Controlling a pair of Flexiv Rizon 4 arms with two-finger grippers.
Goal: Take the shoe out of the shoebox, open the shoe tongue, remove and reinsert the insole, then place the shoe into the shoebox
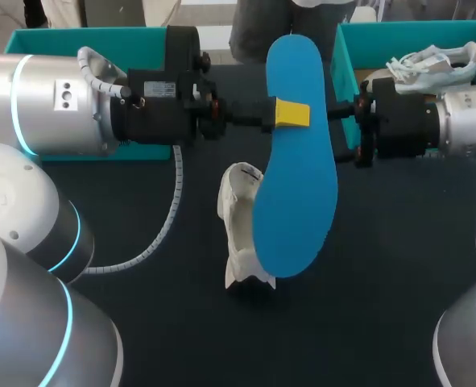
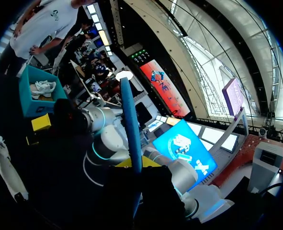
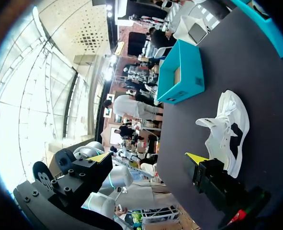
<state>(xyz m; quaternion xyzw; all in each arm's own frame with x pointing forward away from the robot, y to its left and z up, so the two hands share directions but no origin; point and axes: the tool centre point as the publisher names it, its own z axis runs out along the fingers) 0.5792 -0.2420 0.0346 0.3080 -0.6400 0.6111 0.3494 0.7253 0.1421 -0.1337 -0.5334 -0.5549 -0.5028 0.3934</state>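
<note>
Nearest, on the dark table (image 1: 366, 322): white shoe (image 1: 239, 226), lying free of both arms, partly covered in the head view by the low end of the blue insole (image 1: 298, 185). Next, held in the air, long axis 12 to 6 o'clock, pinched near the 12 o'clock end by the left gripper (image 1: 292, 114), clamped on both faces. Facing from 3 o'clock, right gripper (image 3: 148, 158), fingers spread wide, gripping nothing. Farthest, at 1 o'clock, teal shoebox (image 1: 344, 56) with a second white shoe (image 1: 435, 64) inside; at 10 o'clock, another teal box (image 1: 76, 36).
</note>
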